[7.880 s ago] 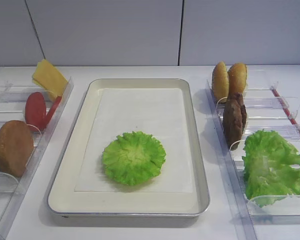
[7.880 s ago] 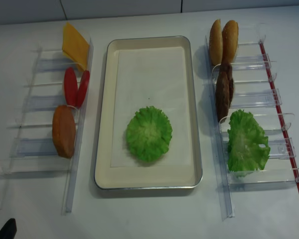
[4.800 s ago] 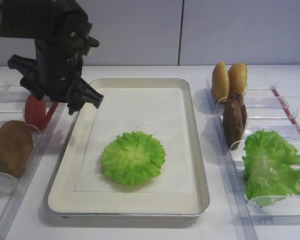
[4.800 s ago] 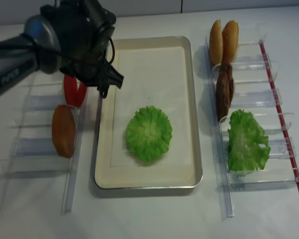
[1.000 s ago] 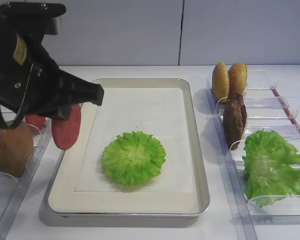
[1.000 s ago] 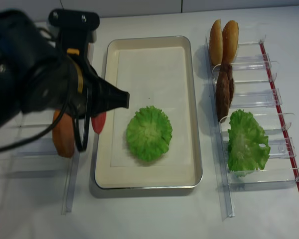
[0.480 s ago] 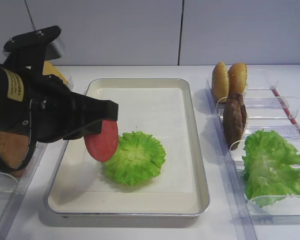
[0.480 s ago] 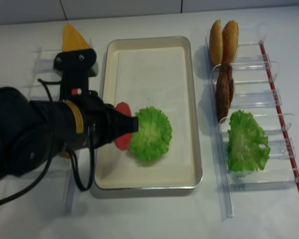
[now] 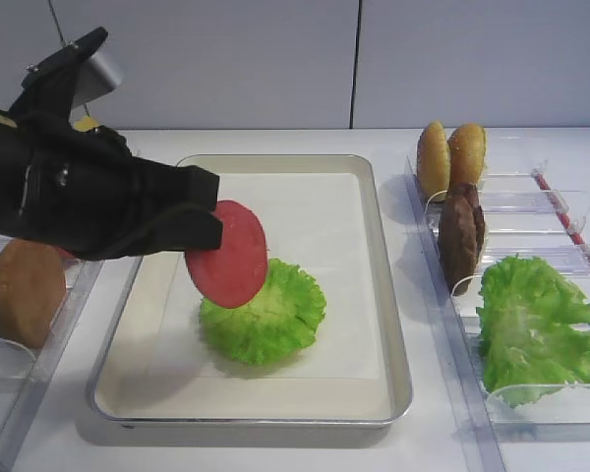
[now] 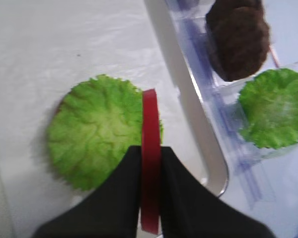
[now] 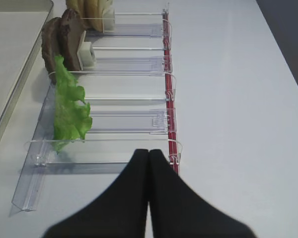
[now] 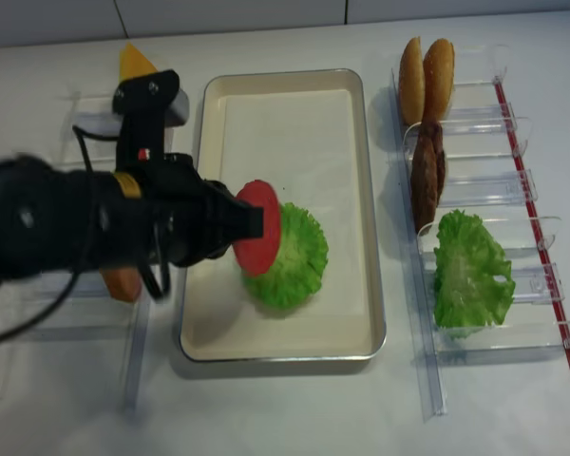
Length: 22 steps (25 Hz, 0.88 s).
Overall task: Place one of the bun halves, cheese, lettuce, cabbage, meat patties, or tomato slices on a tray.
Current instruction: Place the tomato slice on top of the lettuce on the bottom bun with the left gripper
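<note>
While we hover at the left, our left gripper (image 10: pixel 150 168) is pinching the flat round red tomato slice (image 9: pixel 227 254) on edge, directly above the ruffled green lettuce leaf (image 9: pixel 264 309) lying in the shallow silver tray (image 9: pixel 398 334). Its flat face must tip downward before release. Far right, our right gripper (image 11: pixel 148 157) sits pressed together, empty.

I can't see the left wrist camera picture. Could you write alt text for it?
The left gripper pinches a red tomato slice on edge, above a round green lettuce leaf lying on the paper-lined tray. Right of the tray, a clear rack holds a brown patty and more lettuce.
</note>
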Available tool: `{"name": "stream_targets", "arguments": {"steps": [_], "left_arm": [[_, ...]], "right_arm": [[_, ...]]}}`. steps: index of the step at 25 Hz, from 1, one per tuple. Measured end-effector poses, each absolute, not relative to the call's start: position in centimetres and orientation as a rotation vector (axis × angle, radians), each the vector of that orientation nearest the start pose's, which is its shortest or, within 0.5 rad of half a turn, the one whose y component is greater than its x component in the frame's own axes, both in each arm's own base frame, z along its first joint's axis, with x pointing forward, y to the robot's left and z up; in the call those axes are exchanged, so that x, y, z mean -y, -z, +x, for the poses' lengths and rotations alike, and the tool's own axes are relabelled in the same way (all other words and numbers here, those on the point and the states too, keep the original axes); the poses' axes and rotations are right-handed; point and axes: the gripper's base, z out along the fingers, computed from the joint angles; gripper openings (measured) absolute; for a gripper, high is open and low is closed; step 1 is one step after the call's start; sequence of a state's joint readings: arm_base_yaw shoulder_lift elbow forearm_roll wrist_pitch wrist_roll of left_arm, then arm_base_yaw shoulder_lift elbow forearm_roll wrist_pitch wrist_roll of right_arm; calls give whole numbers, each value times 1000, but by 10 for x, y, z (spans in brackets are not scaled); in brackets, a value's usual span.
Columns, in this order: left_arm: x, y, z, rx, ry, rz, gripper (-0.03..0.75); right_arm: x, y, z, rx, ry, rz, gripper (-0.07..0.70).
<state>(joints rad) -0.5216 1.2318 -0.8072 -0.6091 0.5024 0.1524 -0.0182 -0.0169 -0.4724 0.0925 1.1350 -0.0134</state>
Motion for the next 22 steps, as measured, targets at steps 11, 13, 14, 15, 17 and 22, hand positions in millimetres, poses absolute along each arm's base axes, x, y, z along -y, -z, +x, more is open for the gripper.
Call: {"name": "stream_targets", "arguments": {"steps": [11,13,14,15,17,22], "left_arm": [[124,-246,246,-2464,1238,211,90],[124,-235,249,-2511,1296,219,90],[125,-229,250,-2532,1319,225,90],[125,-226,251,-2546,1335,223,90],[127,-218,253,-2569,1360,210,90],[130,-211,261,-2525,1415,183,90]], "right_arm": [[-8,-264,-8,-2127,-94,-3,1],[-8,-264,-8,-2127,-94,-3,1],[-8,-264,-8,-2127,-94,-3,1],[-8,-264,-8,-2127,-94,-3,1],[-8,-264,-8,-2127,-94,-3,1],[-8,-264,-8,-2127,-94,-3,1]]}}
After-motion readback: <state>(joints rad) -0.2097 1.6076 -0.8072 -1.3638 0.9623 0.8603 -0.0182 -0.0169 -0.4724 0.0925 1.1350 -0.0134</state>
